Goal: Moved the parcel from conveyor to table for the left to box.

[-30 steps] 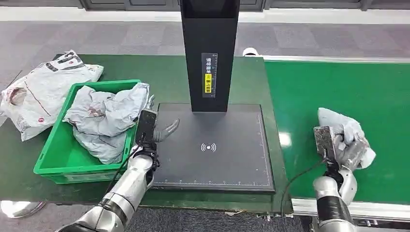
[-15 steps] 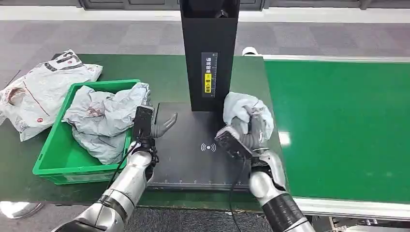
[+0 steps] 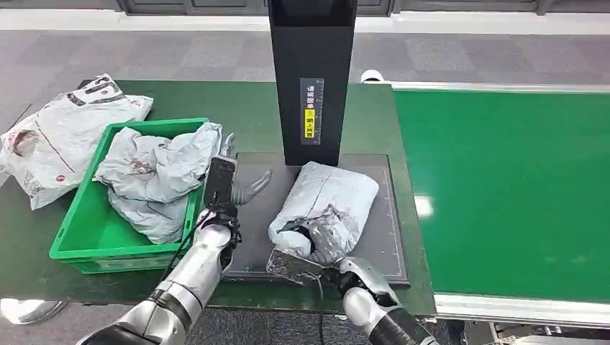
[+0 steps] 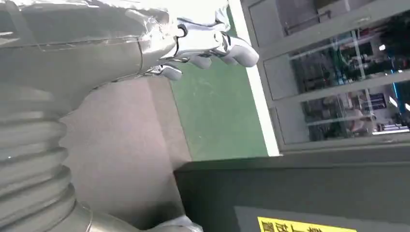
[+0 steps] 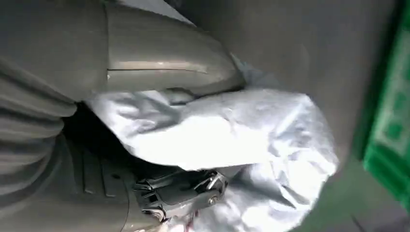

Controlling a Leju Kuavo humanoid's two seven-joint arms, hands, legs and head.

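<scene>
One parcel (image 3: 325, 205), a crumpled grey poly mailer, lies on the dark scanning pad (image 3: 374, 251) of the table, just in front of the black post (image 3: 311, 79). The right hand (image 3: 322, 244) grips its near end, fingers wrapped in the film. The left hand (image 3: 241, 188) hovers beside the green bin (image 3: 75, 244), fingers apart and empty. Soft, light and slippery it looks; a bunched fold should give the surest hold.
</scene>
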